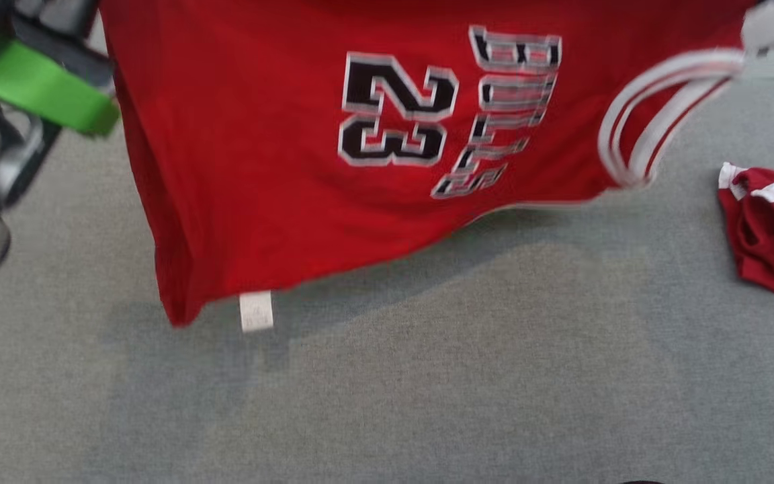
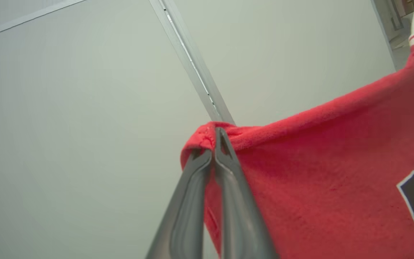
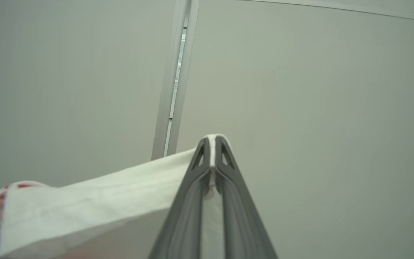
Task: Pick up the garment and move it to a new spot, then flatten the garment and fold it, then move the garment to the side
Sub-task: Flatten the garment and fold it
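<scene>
1. Grey mat (image 1: pixel 427 390): bare stretch under the jersey (image 1: pixel 259 168); second red garment (image 1: pixel 770 235) heaped at the mat's right edge.
2. The jersey hangs spread above the mat, lower edge apparently clear.
3. Higher above the mat: left gripper (image 2: pixel 214 140) clamped on a red corner, right gripper (image 3: pixel 212 144) clamped on white trim.
4. Best lowered evenly, cloth taut, away from the heap.

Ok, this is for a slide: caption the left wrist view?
Left gripper shut on a corner of the red jersey, against a pale wall.

The jersey (image 1: pixel 259 168) hangs above the surface (image 1: pixel 427 376) (a second garment (image 1: pixel 770 235) lies right).
</scene>
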Motion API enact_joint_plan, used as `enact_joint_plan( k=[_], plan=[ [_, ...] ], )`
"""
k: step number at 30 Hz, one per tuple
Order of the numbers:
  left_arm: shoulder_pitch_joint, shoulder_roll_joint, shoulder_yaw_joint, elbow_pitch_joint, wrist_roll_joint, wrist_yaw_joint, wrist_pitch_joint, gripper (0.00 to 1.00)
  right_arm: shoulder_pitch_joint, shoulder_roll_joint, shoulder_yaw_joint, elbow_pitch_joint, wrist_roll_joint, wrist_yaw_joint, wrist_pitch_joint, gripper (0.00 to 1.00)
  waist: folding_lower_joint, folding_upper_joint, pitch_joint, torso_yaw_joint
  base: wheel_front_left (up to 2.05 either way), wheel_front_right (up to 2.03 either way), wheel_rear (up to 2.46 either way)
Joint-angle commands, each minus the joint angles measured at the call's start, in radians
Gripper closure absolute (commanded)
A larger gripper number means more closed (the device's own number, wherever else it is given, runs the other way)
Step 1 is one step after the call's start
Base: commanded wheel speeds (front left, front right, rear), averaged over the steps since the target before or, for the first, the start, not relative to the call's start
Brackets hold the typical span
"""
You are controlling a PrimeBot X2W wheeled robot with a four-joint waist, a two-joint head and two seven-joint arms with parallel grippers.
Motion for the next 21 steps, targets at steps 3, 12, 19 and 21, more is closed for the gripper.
enact_joint_plan(
  k=[3, 12, 19, 21],
  plan=[
    [-0.217, -0.031, -0.040, 0.111, 0.037, 0.002, -0.019, 1.00, -0.252, 0.000, -0.001, 0.090, -0.073, -0.002, -0.007, 1.00, 0.0000, 0.0000, 0.321, 0.010, 0.00, 0.00, 0.00],
    [-0.512, -0.100, 0.012, 0.232, 0.140, 0.002, -0.025, 1.00, -0.641, 0.039, -0.100, 0.232, -0.279, -0.002, -0.036, 1.00, 0.0000, 0.0000, 0.434, -0.014, 0.00, 0.00, 0.00],
    [-0.472, -0.112, 0.090, 0.210, 0.178, 0.002, -0.025, 1.00, -0.629, 0.057, -0.167, 0.152, -0.295, -0.002, -0.037, 1.00, 0.0000, 0.0000, 0.464, -0.023, 0.00, 0.00, 0.00],
    [-0.438, -0.116, 0.124, 0.213, 0.178, 0.002, -0.025, 1.00, -0.600, 0.058, -0.185, 0.130, -0.282, -0.002, -0.037, 1.00, 0.0000, 0.0000, 0.475, -0.026, 0.00, 0.00, 0.00]
  ],
)
